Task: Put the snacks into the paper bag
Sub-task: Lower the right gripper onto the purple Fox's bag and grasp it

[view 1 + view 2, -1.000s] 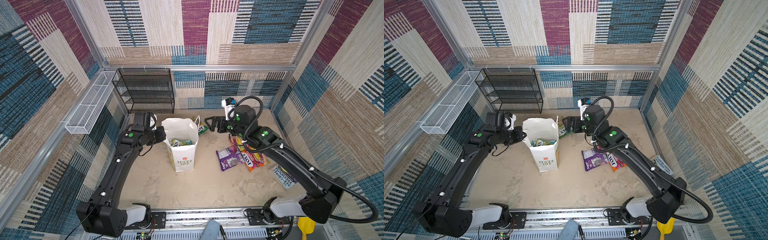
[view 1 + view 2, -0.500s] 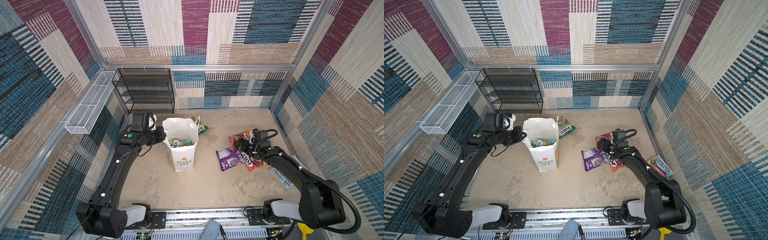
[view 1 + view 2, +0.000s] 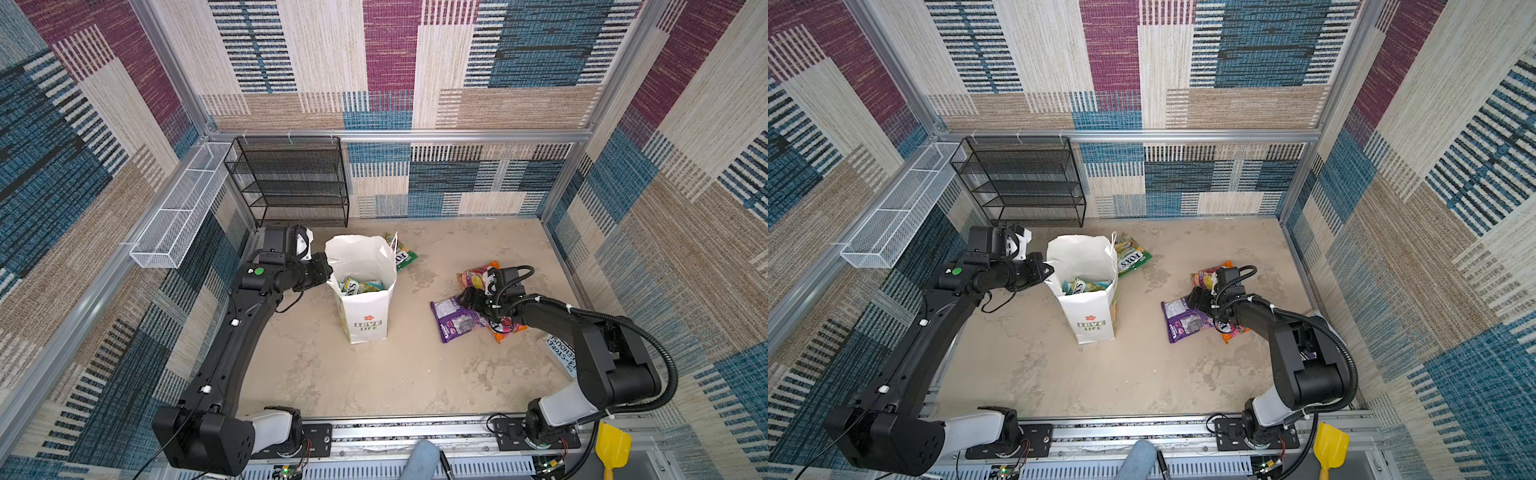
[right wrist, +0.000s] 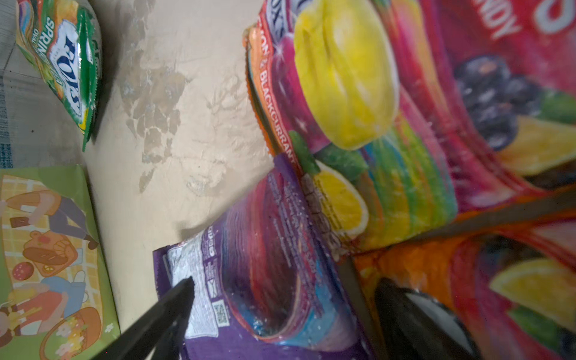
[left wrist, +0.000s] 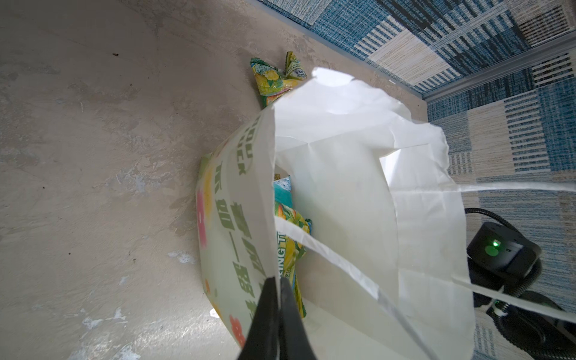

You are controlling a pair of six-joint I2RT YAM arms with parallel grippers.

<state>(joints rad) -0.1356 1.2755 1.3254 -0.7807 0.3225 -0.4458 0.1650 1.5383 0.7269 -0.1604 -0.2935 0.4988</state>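
Observation:
The white paper bag point(image 3: 368, 316) point(image 3: 1092, 320) stands upright at the middle, mouth open, with several snacks point(image 3: 360, 286) point(image 3: 1086, 286) inside. My left gripper point(image 3: 328, 266) point(image 3: 1050, 269) point(image 5: 277, 285) is shut on the bag's left rim. A green-yellow packet point(image 3: 405, 258) point(image 3: 1133, 259) point(image 4: 68, 71) lies behind the bag. On the right lie a purple packet point(image 3: 453, 324) point(image 3: 1183, 324) point(image 4: 265, 249) and orange-pink packets point(image 3: 476, 276) point(image 3: 1206, 275) point(image 4: 374, 109) in a pile. My right gripper point(image 3: 465, 297) point(image 3: 1196, 297) point(image 4: 286, 290) is open, low over the purple packet, one finger on each side.
A black wire shelf point(image 3: 291, 183) stands at the back left, with a white wire basket point(image 3: 178, 216) on the left wall. A printed book point(image 3: 561, 349) lies by the right wall under my right arm. A yellow scoop point(image 3: 613, 446) sits at the front right.
My right arm has swung from beside the bag back to the pile on the right and come down over the purple packet; its jaws have narrowed slightly. The left gripper has held still.

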